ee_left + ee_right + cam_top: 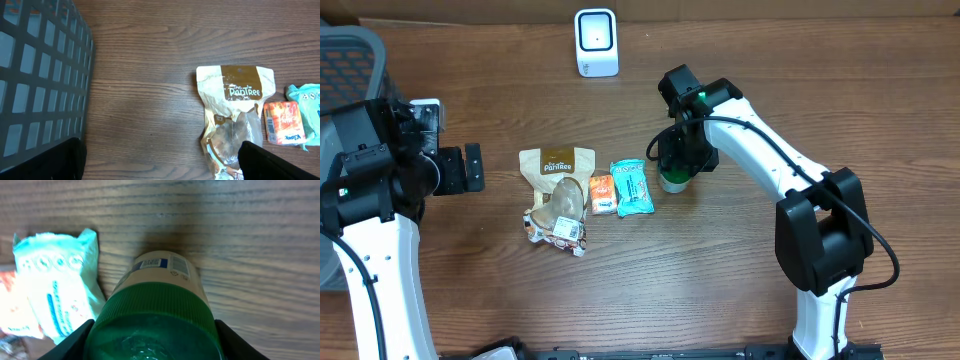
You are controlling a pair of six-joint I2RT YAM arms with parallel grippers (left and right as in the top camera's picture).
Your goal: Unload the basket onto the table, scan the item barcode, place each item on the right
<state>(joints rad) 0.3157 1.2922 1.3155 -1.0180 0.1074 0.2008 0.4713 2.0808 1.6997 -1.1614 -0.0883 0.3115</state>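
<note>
Bottle (672, 182) stands upright on table (720, 290), just right of teal packet (631, 187). Judged rigid, fairly light, smooth-sided. The ribbed green cap (155, 312) looks the best hold. Right hand (677, 160) straddles the cap; clamped on it. Left hand (468, 168) open, empty.

Wood-grain tabletop (720, 290). A green-capped bottle (160, 275) stands between the right jaws; a teal packet (632, 187) and an orange packet (602, 194) lie just to their side. Ahead of the left jaws lies a tan Pantree pouch (235, 107), overlapping what may be a clear-wrapped snack (560, 228). A white scanner (596, 42) sits well apart from both jaws.
</note>
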